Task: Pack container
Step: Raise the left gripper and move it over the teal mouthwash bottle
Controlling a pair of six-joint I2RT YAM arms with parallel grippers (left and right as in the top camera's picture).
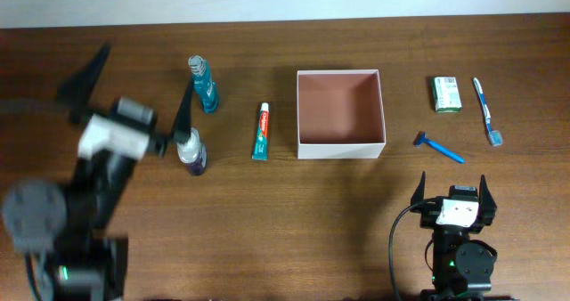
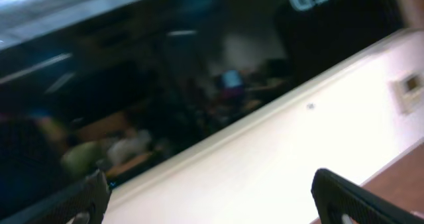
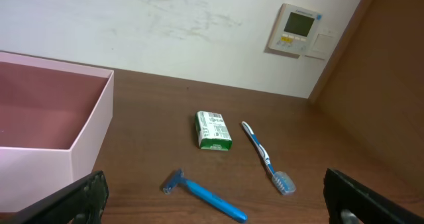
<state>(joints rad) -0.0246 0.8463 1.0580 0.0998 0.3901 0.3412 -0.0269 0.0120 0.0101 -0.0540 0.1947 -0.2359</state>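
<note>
Overhead view: the square shallow white-walled container [image 1: 341, 150], reddish-brown inside, sits mid-table toward the far edge. Its open top faces up and nothing is in it.

On the brown wooden table [image 1: 267, 221], a white-and-green toothpaste tube [image 1: 261, 131] lies just beside the container's left wall. Further left are a teal plastic bottle [image 1: 204, 85] and a small clear bottle with purple base [image 1: 191, 151].

On the right are a green-and-white packet [image 1: 447, 94] and a blue-and-white toothbrush [image 1: 486, 110]. A blue plastic razor [image 1: 438, 146] lies near the container's front right corner.

All six toiletries lie apart from each other, three per side. That is probably so each arm works its own side and the fingers can drop around one item without bumping the next. The container is central, so both arms should reach it.

The left gripper [image 1: 144, 77] is raised off the table above the two bottles and is blurred in the overhead view. Its jaws are spread wide with nothing between them. The left wrist view shows only pale wall and dark glass, so that wrist is tilted up, away from the table.

The right gripper [image 1: 451, 187] sits near the front edge, also spread wide and empty. The right wrist view looks forward over the razor, packet, toothbrush and the container's right wall, so those three look like its natural picks.

Judgement: packing has not begun, since every item is outside the container.
</note>
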